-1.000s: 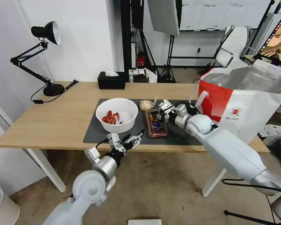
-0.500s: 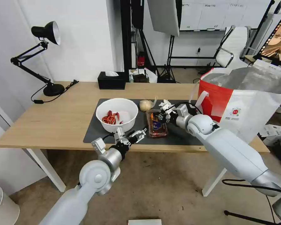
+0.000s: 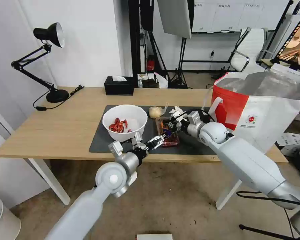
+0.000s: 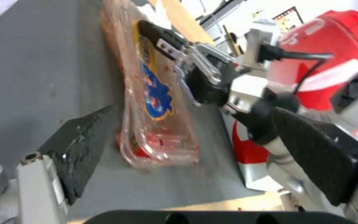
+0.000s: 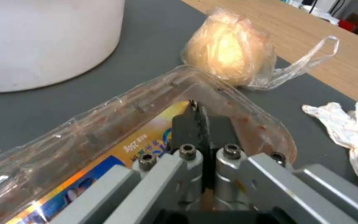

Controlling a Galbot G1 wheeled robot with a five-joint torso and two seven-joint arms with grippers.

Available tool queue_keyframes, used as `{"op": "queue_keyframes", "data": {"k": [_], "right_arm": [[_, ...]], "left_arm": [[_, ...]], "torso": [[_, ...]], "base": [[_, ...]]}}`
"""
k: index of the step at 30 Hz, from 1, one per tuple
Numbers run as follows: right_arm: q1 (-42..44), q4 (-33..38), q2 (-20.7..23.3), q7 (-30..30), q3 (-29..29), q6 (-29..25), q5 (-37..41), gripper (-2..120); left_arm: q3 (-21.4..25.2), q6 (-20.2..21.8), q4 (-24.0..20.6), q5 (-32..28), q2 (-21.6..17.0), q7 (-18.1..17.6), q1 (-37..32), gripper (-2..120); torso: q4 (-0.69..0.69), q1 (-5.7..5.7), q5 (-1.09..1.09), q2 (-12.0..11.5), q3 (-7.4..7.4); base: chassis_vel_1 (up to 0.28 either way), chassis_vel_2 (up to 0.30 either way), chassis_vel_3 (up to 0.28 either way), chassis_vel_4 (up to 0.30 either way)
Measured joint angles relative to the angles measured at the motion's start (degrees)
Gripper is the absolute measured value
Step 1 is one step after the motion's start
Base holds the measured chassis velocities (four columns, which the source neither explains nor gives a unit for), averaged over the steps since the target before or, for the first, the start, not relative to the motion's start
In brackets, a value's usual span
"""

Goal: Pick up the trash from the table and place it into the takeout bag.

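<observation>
Here, one container (image 3: 166, 132), two claws

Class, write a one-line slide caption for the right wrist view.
Right pincer shut on the clear food container, beside wrapped beige lump.

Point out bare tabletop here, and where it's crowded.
Free: the wood between the lamp and the bowl, and behind the mat beside the tissue box. Crowded: container, wrapped lump, tissue, both grippers, bag.
</observation>
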State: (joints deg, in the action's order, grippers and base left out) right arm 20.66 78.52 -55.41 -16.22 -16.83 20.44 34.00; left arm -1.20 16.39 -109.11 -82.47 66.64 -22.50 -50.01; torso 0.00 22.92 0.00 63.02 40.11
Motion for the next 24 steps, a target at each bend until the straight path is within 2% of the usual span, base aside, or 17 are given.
{"op": "queue_keyframes", "data": {"k": [7,21,24], "right_arm": [[0.1,0.0,-0.1,0.0,0.0,0.1,0.1,0],[0.4,0.5,-0.3,0.0,0.2,0.1,0.1,0],[0.5,0.7,-0.2,0.0,0.3,0.1,0.1,0]], "left_arm": [[-1.4,0.2,3.9,-1.1,1.1,-0.5,3.2,100],[-3.1,1.2,8.2,-2.7,3.2,-1.8,6.0,100],[-3.1,1.4,8.4,-3.3,3.2,-2.1,6.1,92]], "torso": [[0.00,0.00,0.00,0.0,0.00],[0.00,0.00,0.00,0.0,0.00],[0.00,0.00,0.00,0.0,0.00]], "base": [[0.000,0.000,0.000,0.000],[0.000,0.000,0.000,0.000],[0.000,0.000,0.000,0.000]]}}
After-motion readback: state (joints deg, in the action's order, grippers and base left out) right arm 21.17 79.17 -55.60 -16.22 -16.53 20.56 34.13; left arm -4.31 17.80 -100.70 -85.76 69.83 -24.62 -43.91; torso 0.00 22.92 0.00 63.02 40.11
